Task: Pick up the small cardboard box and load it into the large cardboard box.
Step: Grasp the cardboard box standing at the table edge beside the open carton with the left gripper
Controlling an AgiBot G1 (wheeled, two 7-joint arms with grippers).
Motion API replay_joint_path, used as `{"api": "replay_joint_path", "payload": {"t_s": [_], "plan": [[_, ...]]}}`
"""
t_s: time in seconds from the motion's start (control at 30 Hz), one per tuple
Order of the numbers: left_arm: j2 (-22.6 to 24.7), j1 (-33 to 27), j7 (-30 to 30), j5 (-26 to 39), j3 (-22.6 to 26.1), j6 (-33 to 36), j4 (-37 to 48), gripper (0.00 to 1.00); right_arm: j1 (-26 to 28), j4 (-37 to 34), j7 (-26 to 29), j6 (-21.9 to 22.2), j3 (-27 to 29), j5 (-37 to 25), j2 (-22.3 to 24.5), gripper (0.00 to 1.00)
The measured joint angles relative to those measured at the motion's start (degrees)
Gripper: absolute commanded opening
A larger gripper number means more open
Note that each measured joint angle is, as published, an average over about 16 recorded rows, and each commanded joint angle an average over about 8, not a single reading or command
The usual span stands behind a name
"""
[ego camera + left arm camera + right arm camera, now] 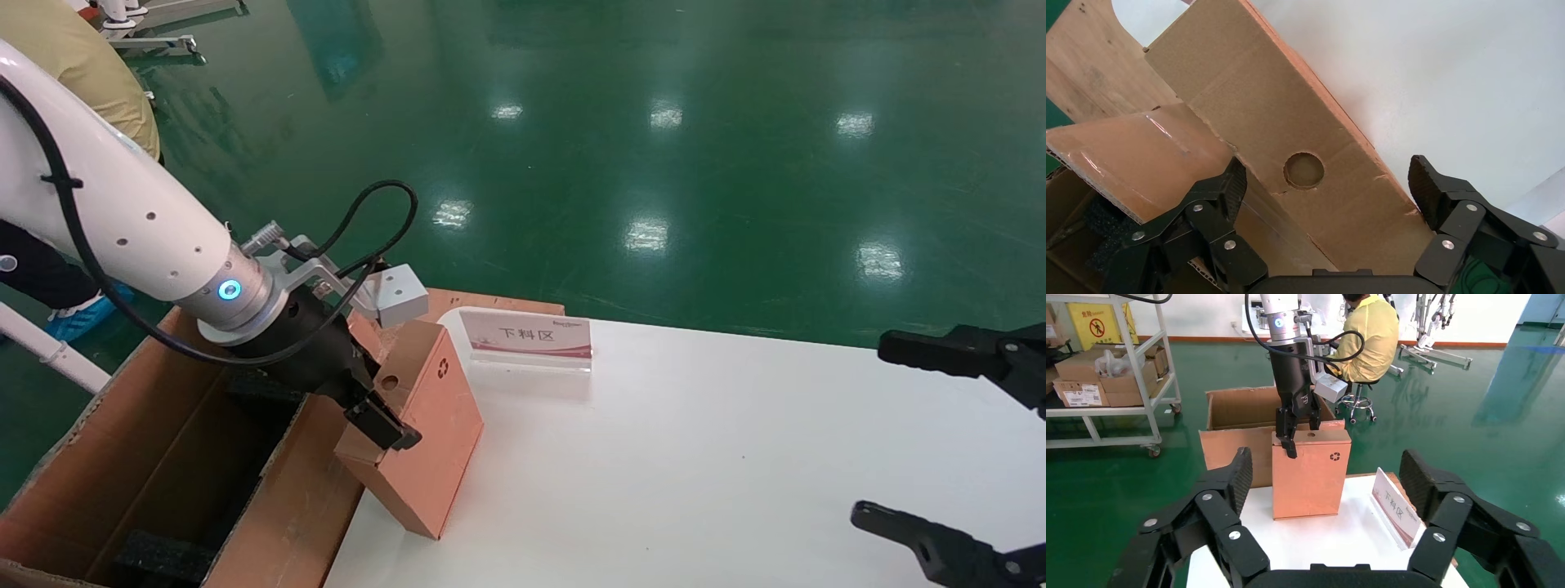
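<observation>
The small cardboard box stands upright on the white table at its left edge, its narrow face with the round hole upward and the recycling mark on its broad side. My left gripper is open and straddles the box's top, one finger on each broad side, seen also in the left wrist view and in the right wrist view. The large cardboard box lies open just left of it, with black foam inside. My right gripper is open and empty at the far right.
A clear sign stand with red lettering stands on the table just behind the small box. A person in yellow sits beyond the carton, and a shelf cart with boxes stands farther off on the green floor.
</observation>
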Motion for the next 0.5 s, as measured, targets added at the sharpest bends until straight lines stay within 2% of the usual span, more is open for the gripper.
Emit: {"api": "replay_joint_path", "payload": {"t_s": [0.5], "plan": [[0.1, -0.1, -0.1, 0.1, 0.1, 0.2, 0.0, 0.00, 0.0, 0.0, 0.0, 0.0, 0.0, 0.0, 0.0, 0.00]]}}
